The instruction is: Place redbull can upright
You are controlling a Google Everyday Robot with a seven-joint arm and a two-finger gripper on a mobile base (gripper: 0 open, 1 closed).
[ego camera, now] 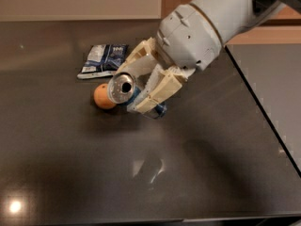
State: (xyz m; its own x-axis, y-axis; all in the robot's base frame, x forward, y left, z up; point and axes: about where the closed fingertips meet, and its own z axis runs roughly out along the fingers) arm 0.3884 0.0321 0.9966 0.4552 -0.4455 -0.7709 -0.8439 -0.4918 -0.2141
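One can, one gripper, both over the middle of the dark table (66, 168). Gripper (129, 93) was clamped on the redbull can (121, 88), with the cream fingers (162, 86) pressing on opposite sides of its body, one above and one below as seen from the camera. Can was not upright: it lay tilted, about halfway over, silver end with the opening facing the camera and slightly left. A bit of blue panel showed past the lower finger; the rest of the body was hidden inside the grip. Can looked to be off the surface, but I couldn't confirm the gap. White-grey arm (202, 27) came in from the upper right, wrist angled down and left toward the can. Orange (100, 98) sat on the table just left of the can; the silver end overlapped it in view, and I couldn't tell whether they touched. Blue-and-white snack bag (104, 59) lay flat behind the orange, near it but apart, and clear of the gripper. Faint reflection of the fingers showed on the glossy top below the gripper. Table's right edge ran diagonally down the right side of the view.
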